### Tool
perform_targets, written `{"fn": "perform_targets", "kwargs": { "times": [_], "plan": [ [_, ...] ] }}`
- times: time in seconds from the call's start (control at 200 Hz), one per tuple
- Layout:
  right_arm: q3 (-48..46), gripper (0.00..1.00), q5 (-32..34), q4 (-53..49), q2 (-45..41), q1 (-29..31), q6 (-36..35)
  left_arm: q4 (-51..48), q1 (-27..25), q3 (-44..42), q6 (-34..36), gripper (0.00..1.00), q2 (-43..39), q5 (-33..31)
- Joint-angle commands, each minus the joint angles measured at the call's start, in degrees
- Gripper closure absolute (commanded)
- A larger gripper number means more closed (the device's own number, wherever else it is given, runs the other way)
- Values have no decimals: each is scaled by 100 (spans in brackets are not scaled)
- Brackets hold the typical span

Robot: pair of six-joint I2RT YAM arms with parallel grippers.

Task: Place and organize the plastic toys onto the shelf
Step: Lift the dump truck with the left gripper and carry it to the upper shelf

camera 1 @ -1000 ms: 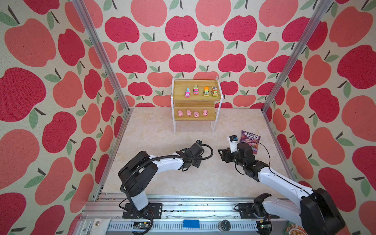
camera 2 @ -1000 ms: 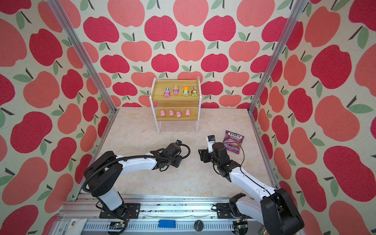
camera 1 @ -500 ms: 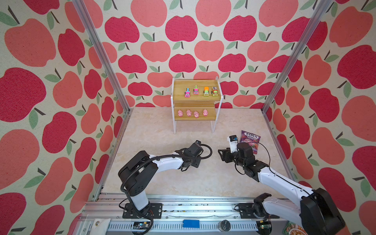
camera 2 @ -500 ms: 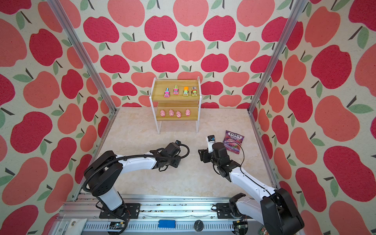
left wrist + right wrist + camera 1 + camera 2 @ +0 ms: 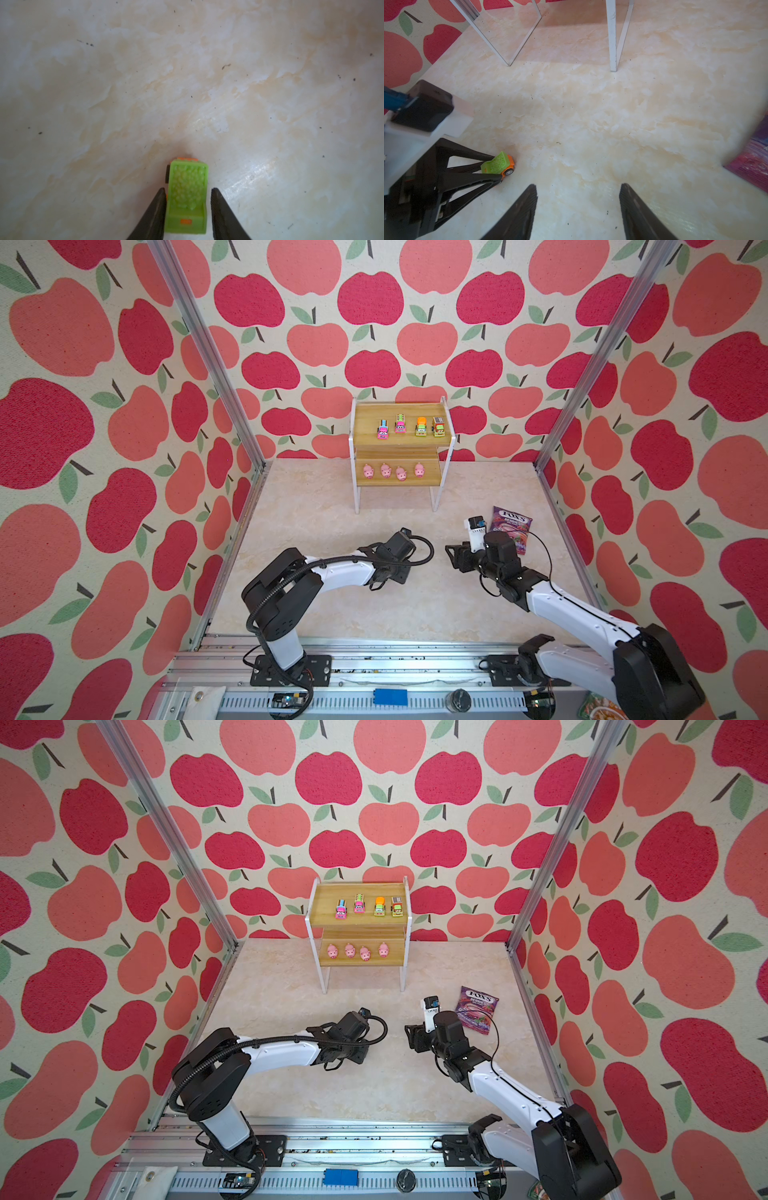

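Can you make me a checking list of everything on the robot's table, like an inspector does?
Surface: beige marbled tabletop with small dark specks.
Job's things: two-tier wooden shelf with white frame holds four multicoloured toy trucks above, four pink toy pigs below; a green-and-orange toy truck stands on the tabletop.
Clutter: purple candy bag on the tabletop.
Grippers: left gripper, fingers flanking the loose truck, grip unclear; right gripper open, empty.
Cables: black looped cable near left gripper; thin black wire near right gripper.
Surroundings: apple-print walls, silver frame posts.
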Motion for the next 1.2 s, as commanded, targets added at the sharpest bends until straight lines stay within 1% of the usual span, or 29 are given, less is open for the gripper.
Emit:
{"fn": "perform_targets", "kwargs": {
  "times": [0.0,0.05,0.3,0.465,0.68,0.815,0.915,1.061,1.196],
  "plan": [
    [-67,34,-63,105,-22,-41,44,-211,-49,168,121,61,101,45],
    [-74,34,-65,107,-31,-40,44,-244,-58,199,130,61,128,28],
    [-106,34,-18,78,-114,-41,32,-350,-93,280,165,68,203,-12],
    [-106,34,35,48,-145,-40,2,-426,-102,311,140,73,95,-112],
    [-48,34,183,-108,-291,-43,-91,-1018,-72,666,7,74,-208,-166],
    [54,35,237,-335,-479,-40,-238,-1707,64,1170,-76,74,-497,-151],
    [148,35,248,-494,-706,-40,-482,-2285,239,1679,-116,74,-750,-76],
    [466,35,334,-791,-1007,-46,-793,-3296,580,2718,-102,73,-932,155],
    [861,35,273,-938,-1101,2,-1098,-3998,827,3656,70,72,-965,114]
  ]
}}
